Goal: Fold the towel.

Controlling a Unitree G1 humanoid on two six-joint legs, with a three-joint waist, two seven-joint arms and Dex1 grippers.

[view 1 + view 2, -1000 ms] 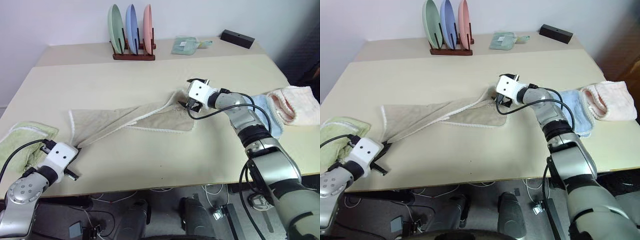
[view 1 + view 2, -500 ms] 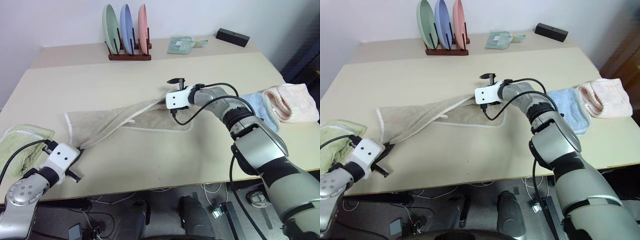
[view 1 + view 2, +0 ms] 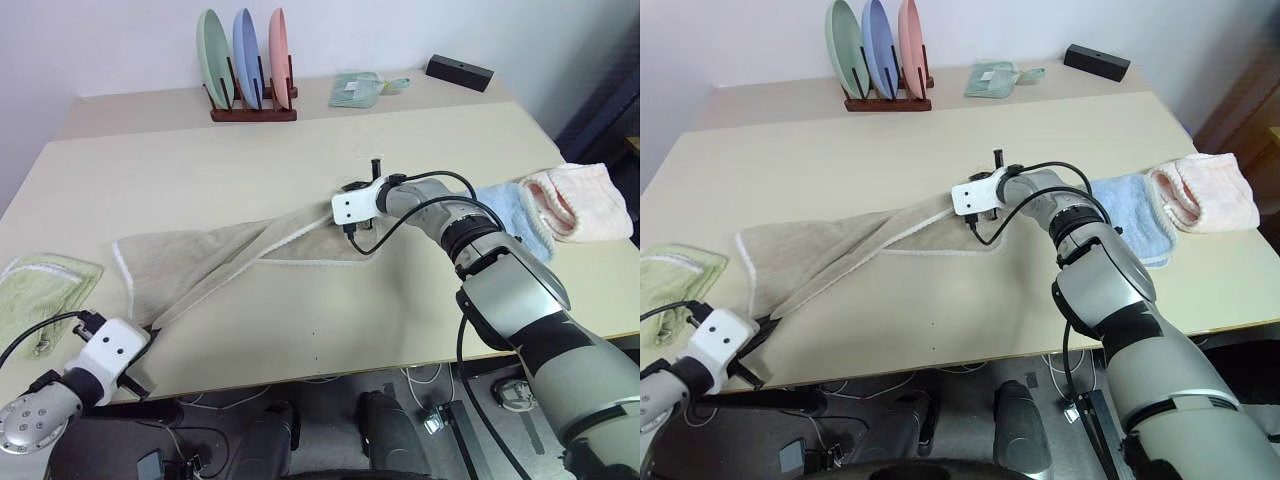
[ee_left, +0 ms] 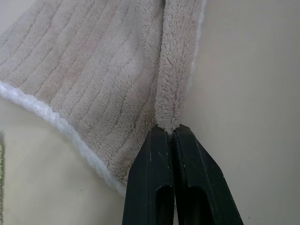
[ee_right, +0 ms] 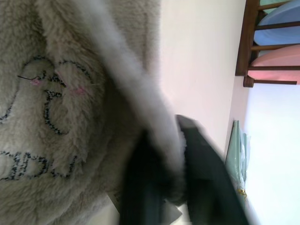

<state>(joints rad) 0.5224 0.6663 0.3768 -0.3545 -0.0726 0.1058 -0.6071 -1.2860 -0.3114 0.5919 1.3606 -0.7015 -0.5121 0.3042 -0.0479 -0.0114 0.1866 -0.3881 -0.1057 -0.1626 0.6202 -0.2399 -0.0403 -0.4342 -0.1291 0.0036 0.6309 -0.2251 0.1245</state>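
Note:
The beige towel [image 3: 230, 255] lies stretched and partly bunched across the middle of the table, its white edging showing. My left gripper [image 4: 168, 131] is shut on the towel's near-left corner, close to the table's front edge [image 3: 145, 335]. My right gripper [image 3: 357, 205] is at the towel's far right end, its fingers [image 5: 206, 173] shut over the white-edged fold beside the embroidered motif [image 5: 51, 98].
A pale green folded towel [image 3: 40, 290] lies at the front left. Light blue [image 3: 510, 215] and pink [image 3: 580, 200] towels lie at the right. A plate rack [image 3: 250, 70], a green cloth [image 3: 360, 88] and a black box [image 3: 458, 72] stand at the back.
My right gripper has rolled and shut on the towel's right edge. My left gripper has drawn back toward the front edge with the corner still in it.

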